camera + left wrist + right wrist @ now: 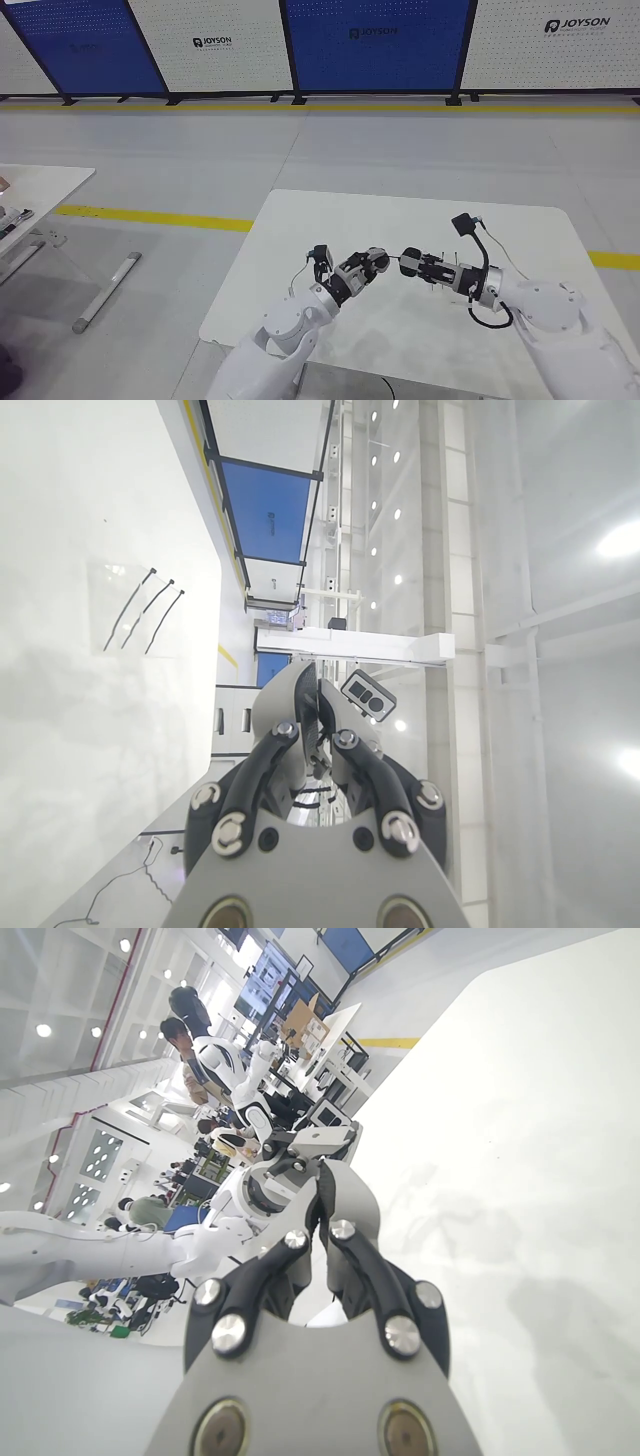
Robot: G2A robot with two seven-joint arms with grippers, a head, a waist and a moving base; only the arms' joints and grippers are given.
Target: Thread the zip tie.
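On the white rectangular table [420,215] the two arms meet tip to tip a little toward 6 o'clock from the middle of the top.

The left gripper [380,259] comes in from about 8 o'clock and points toward 3 o'clock, held above the surface. In its own wrist view the left gripper [316,680] has its two grey fingers with black ribbed pads [306,700] drawn close, with only a thin slit between them. Whether anything is pinched in that slit cannot be told.

Just at 3 o'clock of it is the right gripper [407,261], pointing back toward 9 o'clock, nearly touching the left one. Its wrist view shows the right gripper [322,1185] with both black pads pressed flat together. Nothing can be made out between them. The small black camera box [369,700] on the right wrist shows just beyond the left fingertips.

Three thin black plastic zip ties [145,615] lie side by side, nearly parallel, on the table below the right gripper. They are well apart from both grippers and rest on what looks like a clear thin sheet [100,615].
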